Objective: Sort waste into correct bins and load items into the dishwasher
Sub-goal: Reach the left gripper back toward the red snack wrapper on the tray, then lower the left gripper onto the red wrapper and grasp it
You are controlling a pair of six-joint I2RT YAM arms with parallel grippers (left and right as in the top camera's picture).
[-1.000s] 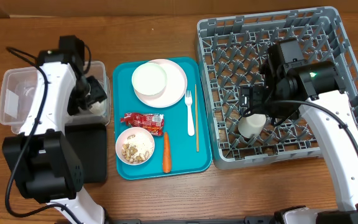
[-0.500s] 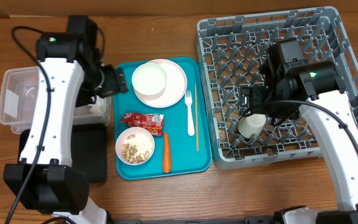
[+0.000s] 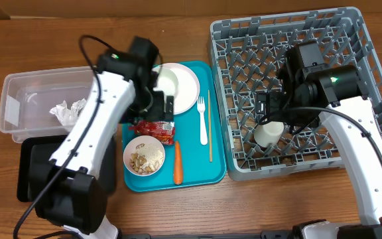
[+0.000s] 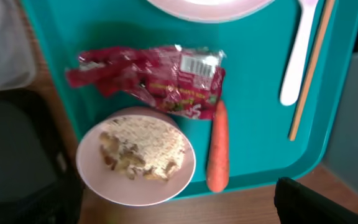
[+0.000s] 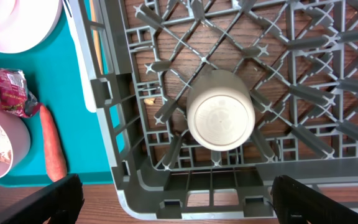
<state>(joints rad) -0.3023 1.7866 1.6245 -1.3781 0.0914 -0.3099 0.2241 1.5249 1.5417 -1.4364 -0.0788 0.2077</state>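
you're at a robot test bench staged as a kitchen clearing station: white robot arms (image 3: pixel 101 113) work over a wooden table (image 3: pixel 178 33) holding a teal tray (image 3: pixel 192 166) with a plate (image 3: pixel 188 89), a grey dish rack (image 3: pixel 219 99) and a clear tub (image 3: pixel 15 99).

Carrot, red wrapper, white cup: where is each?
carrot (image 4: pixel 217 149), left wrist view, middle of its body
red wrapper (image 4: pixel 151 78), left wrist view, centre of the foil
white cup (image 5: pixel 220 118), right wrist view, middle of its top
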